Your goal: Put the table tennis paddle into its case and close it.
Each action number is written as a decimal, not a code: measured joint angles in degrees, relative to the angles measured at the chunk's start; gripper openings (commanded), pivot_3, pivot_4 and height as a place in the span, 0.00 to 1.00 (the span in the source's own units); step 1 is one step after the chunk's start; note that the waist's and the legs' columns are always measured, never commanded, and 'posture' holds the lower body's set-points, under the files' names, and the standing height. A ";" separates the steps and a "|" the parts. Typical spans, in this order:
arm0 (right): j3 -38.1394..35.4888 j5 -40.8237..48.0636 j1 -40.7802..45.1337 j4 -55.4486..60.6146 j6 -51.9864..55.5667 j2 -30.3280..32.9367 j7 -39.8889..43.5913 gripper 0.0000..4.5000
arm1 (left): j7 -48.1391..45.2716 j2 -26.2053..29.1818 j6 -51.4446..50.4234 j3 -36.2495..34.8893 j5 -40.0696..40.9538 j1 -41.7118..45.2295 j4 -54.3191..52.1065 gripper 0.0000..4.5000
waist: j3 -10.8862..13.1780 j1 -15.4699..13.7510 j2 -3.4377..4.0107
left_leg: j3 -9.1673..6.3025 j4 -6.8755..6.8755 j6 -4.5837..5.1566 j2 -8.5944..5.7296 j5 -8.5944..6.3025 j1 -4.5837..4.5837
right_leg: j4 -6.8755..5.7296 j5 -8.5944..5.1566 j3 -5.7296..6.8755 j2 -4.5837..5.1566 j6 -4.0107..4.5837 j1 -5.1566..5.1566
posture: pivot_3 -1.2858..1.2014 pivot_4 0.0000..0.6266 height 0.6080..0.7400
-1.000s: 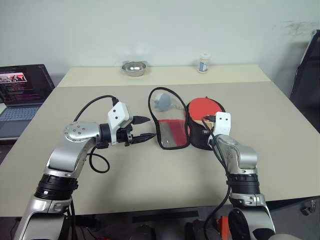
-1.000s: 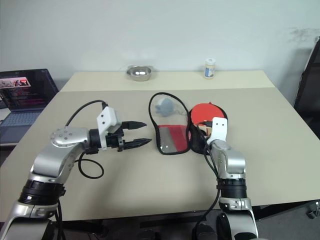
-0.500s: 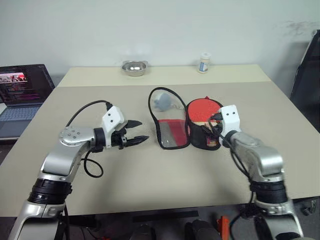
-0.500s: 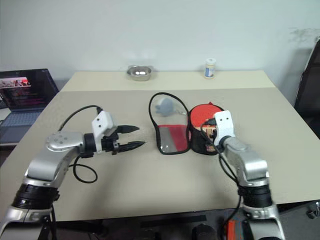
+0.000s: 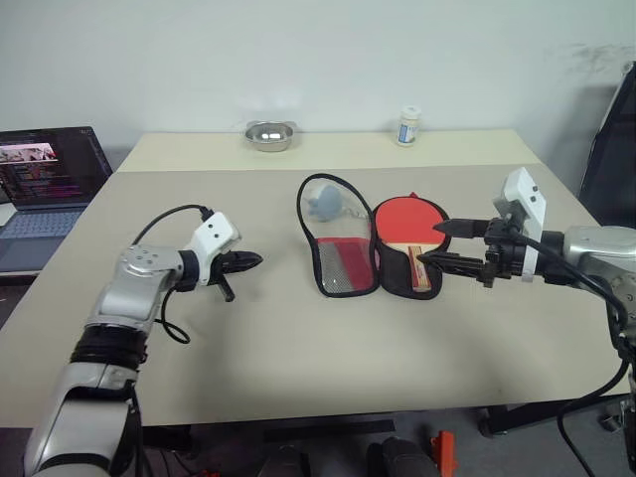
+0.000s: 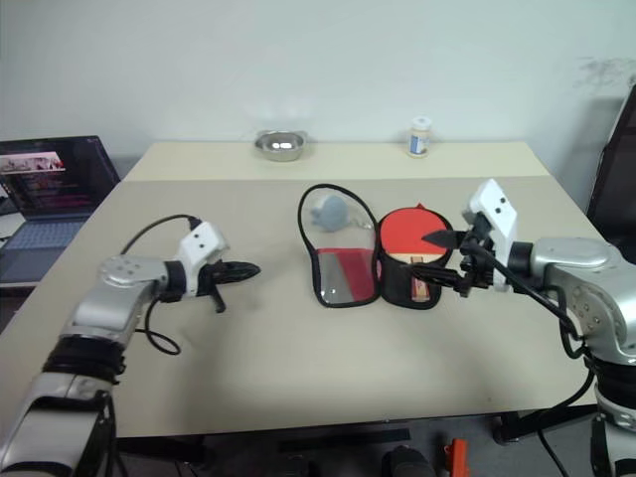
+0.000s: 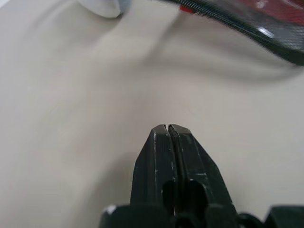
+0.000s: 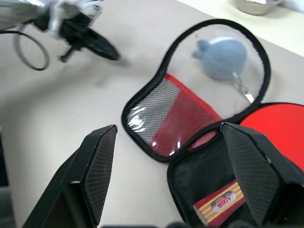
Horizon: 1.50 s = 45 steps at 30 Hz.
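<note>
The case (image 5: 338, 260) lies open at the table's middle. Its lid flap, with a clear window and red mesh, is spread to the left. The table tennis paddle (image 5: 407, 217) rests in the black right half, red face toward the far side and wooden handle (image 8: 221, 204) toward me. My right gripper (image 5: 437, 244) hovers just right of the paddle, pointing left, open with nothing between its fingers. My left gripper (image 5: 243, 262) is shut and empty. It sits low over the table, well left of the case, pointing at it.
A small grey-blue ball (image 8: 223, 57) on a chain shows at the lid's clear window. A steel bowl (image 5: 266, 134) and a small jar (image 5: 405, 126) stand at the far edge. A laptop (image 5: 45, 189) sits off the table's left side, and a dark chair (image 5: 611, 139) stands at the right.
My left gripper has shut and drifted left and down, away from the case. My right gripper has lifted off the case, swung out to the right and opened wide.
</note>
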State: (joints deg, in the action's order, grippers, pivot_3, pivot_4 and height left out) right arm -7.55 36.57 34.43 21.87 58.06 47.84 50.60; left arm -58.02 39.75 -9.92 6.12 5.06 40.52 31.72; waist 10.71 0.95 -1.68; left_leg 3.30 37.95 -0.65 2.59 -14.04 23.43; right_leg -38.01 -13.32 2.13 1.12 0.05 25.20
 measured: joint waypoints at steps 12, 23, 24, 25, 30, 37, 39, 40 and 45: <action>-2.97 -0.20 -2.36 -2.39 -1.50 2.26 -3.90 0.85 | -1.52 -25.62 3.94 -0.44 2.54 25.81 18.73 0.01 | 0.09 -2.25 -0.19 | -0.05 0.34 0.13 -0.32 -0.08 0.46 | 0.14 0.11 0.12 0.04 -0.15 0.08 | 0.52 0.24 1.00; -4.34 -3.81 -5.79 -5.79 -1.54 2.42 -9.99 0.85 | -7.08 -31.13 9.19 2.05 0.39 24.89 22.14 0.01 | 0.04 -0.42 -0.10 | 0.00 0.18 0.29 -0.12 -0.15 0.16 | -0.02 0.11 -0.02 -0.15 -0.13 0.10 | 0.52 0.24 1.00; -4.40 -3.84 -5.83 -7.01 -1.41 2.09 -10.58 0.85 | -7.76 -29.87 9.17 2.02 0.38 23.94 21.39 0.01 | 0.04 -0.33 -0.10 | -0.01 0.17 0.29 -0.10 -0.15 0.09 | -0.04 0.12 -0.05 -0.16 -0.12 0.08 | 0.52 0.24 1.00; -4.39 -3.87 -5.64 -8.20 -1.40 1.53 -10.94 0.85 | -8.19 -28.61 9.07 1.96 0.40 22.91 20.28 0.01 | 0.04 -0.28 -0.10 | -0.02 0.16 0.29 -0.09 -0.15 0.06 | -0.07 0.12 -0.08 -0.17 -0.11 0.08 | 0.52 0.24 1.00; -0.86 -7.86 -0.30 -20.75 -3.84 -3.91 -13.88 0.99 | -10.57 -21.32 4.75 -0.02 2.47 14.79 8.80 0.00 | 0.04 0.55 -0.09 | -0.02 0.15 0.27 -0.02 -0.14 0.00 | -0.07 0.15 -0.17 -0.16 -0.08 0.03 | 0.52 0.24 1.00; 7.92 -17.11 6.85 -40.63 -14.33 -9.22 -12.12 0.99 | -9.01 -13.78 -5.60 -3.08 6.69 2.96 -11.47 0.00 | 0.03 0.67 -0.09 | -0.02 0.15 0.27 0.01 -0.14 0.03 | -0.03 0.30 -0.22 -0.06 0.19 0.04 | 0.52 0.24 1.00; 8.90 -18.71 8.68 -46.61 -17.51 -10.94 -11.46 0.99 | -7.79 -12.19 -7.64 -3.84 7.44 0.86 -14.32 0.00 | 0.03 0.63 -0.09 | -0.02 0.17 0.27 0.01 -0.14 0.03 | -0.05 0.31 -0.21 -0.04 0.19 0.04 | 0.52 0.24 1.00; 8.99 -19.81 10.13 -50.58 -19.38 -12.08 -11.45 0.99 | -7.19 -11.50 -8.64 -4.32 7.76 -0.11 -15.90 0.00 | 0.04 0.63 -0.08 | -0.02 0.18 0.27 0.01 -0.14 0.03 | -0.06 0.31 -0.21 -0.03 0.19 0.04 | 0.52 0.24 1.00; 9.40 -23.95 15.40 -63.76 -26.66 -14.94 -11.08 0.99 | -4.94 -9.84 -11.02 -4.40 8.61 -2.16 -19.95 0.00 | 0.03 0.46 -0.09 | 0.00 0.16 0.26 0.02 -0.13 0.03 | -0.04 0.31 -0.21 0.01 0.19 0.03 | 0.52 0.24 1.00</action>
State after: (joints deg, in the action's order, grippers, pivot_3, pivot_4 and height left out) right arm 1.85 12.62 49.84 -41.89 31.40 32.90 39.53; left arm -62.96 29.91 -20.93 1.72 13.67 38.36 11.78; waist 10.75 1.41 -1.77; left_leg 3.30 38.12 -0.39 2.61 -14.18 23.46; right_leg -38.05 -13.01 1.92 1.13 0.25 25.22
